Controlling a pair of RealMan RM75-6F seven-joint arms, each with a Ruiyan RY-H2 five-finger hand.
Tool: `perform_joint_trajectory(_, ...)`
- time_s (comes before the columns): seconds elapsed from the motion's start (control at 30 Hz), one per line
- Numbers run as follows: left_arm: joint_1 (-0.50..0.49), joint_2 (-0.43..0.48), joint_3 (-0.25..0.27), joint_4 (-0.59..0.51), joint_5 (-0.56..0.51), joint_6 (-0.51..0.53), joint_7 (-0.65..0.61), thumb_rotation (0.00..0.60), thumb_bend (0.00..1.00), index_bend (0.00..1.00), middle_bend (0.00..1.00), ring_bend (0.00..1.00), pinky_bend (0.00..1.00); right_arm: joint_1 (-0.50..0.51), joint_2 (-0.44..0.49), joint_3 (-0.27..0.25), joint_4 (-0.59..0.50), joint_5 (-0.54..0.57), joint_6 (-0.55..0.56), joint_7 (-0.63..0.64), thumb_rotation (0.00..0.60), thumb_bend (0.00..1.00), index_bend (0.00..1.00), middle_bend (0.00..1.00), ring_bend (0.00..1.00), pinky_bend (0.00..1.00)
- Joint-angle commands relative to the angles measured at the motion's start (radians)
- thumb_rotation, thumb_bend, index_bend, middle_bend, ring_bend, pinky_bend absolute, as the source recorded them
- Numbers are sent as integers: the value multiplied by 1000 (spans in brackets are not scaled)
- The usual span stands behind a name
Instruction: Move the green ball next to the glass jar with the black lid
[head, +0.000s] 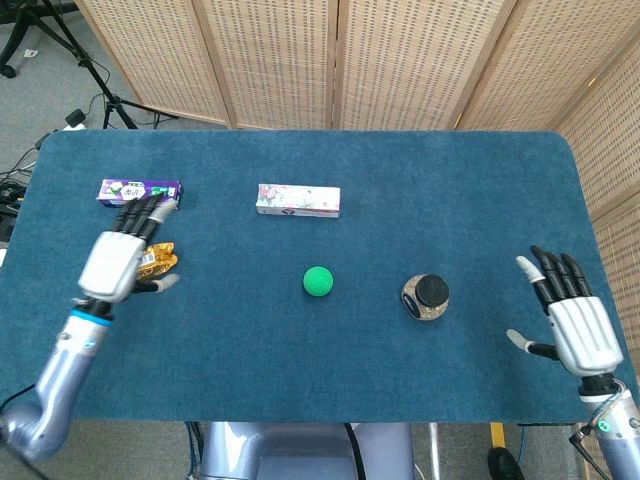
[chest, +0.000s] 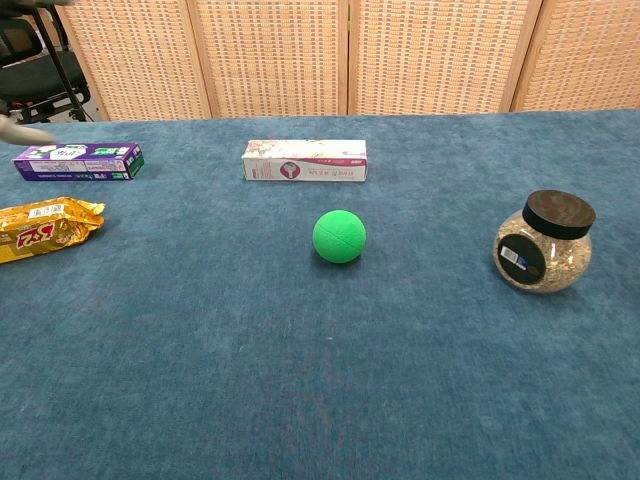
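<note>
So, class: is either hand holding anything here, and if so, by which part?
Nothing is held. The left hand and right hand are both spread open and empty, and the green ball sits free on the table, apart from the glass jar.

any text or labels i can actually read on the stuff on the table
None can be read.
Purple box: white print, too small.
White floral box: small print, blurred.
Gold snack packet: red lettering, blurred and cut off by the frame edge.
Glass jar: black label with a small blue-white mark, unreadable.
Green ball: no text.
</note>
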Motion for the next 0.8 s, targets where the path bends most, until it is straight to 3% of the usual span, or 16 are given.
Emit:
perform_joint_trajectory(0.03, 92, 75, 1, -70, -85, 93, 46, 600, 0, 0, 0, 0, 0, 80, 32, 10, -58, -81, -67, -9, 600, 0, 0, 0, 0, 0)
perform_joint_trajectory(0.23, 180, 119, 11, -84, -90, 154, -46, 600, 0, 0, 0, 0, 0, 218, 43, 50, -192, -131, -215, -80, 600, 0, 0, 0, 0, 0)
perform_joint_trajectory(0.37, 203, 149, 13, -79, -77, 147, -110, 600, 0, 0, 0, 0, 0, 314, -4, 77, -234, -76, -360, -159, 600, 0, 0, 0, 0, 0)
perform_joint_trajectory(0.5, 223, 167, 8, -70, -48, 158, -158, 600, 0, 0, 0, 0, 0, 427, -122, 113, -219, 74, -527, -288, 600, 0, 0, 0, 0, 0)
perform_joint_trajectory(0.73, 235, 182, -7, -51, -69, 133, -200, 600, 0, 0, 0, 0, 0, 559, -335, 156, -90, 355, -621, -550, 600, 0, 0, 0, 0, 0)
perform_joint_trajectory(0.8, 232, 184, -14, -42, -80, 116, -209, 600, 0, 0, 0, 0, 0, 623, -432, 174, -35, 483, -643, -626, 600, 0, 0, 0, 0, 2)
